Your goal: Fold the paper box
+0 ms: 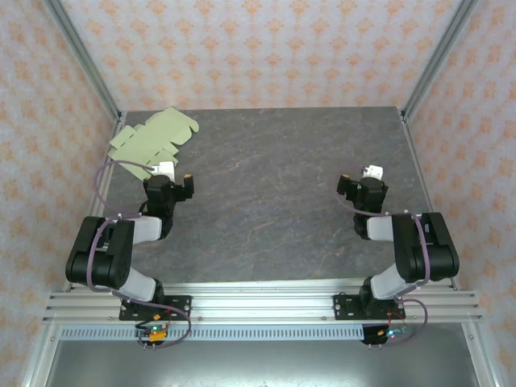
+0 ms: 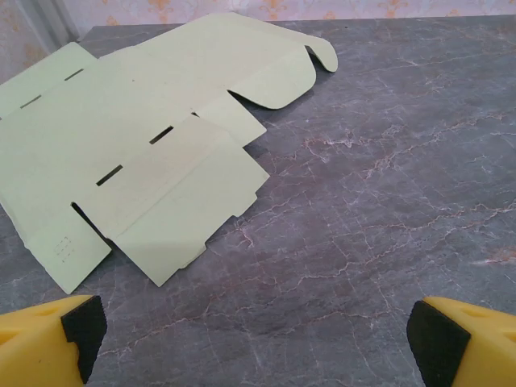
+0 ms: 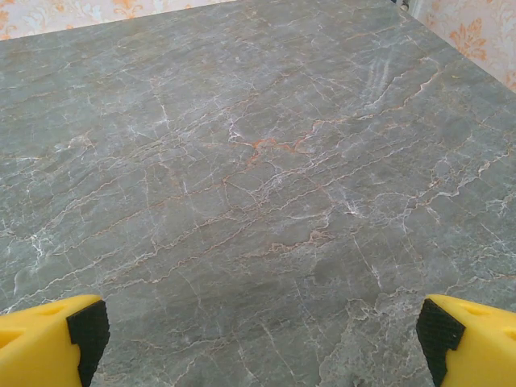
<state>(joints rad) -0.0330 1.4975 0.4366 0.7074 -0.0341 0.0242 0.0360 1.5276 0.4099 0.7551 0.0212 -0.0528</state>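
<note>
Looking down from overhead, the pale light-green die-cut card sheet, the paper box [image 1: 153,135], lies unfolded in the far-left corner of the dark grey marbled tabletop [image 1: 274,218], close to the aluminium frame post [image 1: 85,60]. The left arm reaches towards it, its wrist just at the sheet's near edge.

Over to the left wrist camera: the left gripper [image 2: 258,332] is spread wide, with its yellow, black-padded fingers [image 2: 76,326] at the two bottom corners and bare table between them. The paper box sits ahead and to the left, apart from those fingers. You can see narrow slots cut along its panels, notched flaps pointing toward the camera, and a rounded tab at the far edge curling up a little off the surface.

On the other side, the right arm is well away from the sheet, above the right half of the table. Its wrist camera shows the right gripper [image 3: 262,339] just as wide open, with marbled stone between the pads [image 3: 439,339] and nothing held.
</note>
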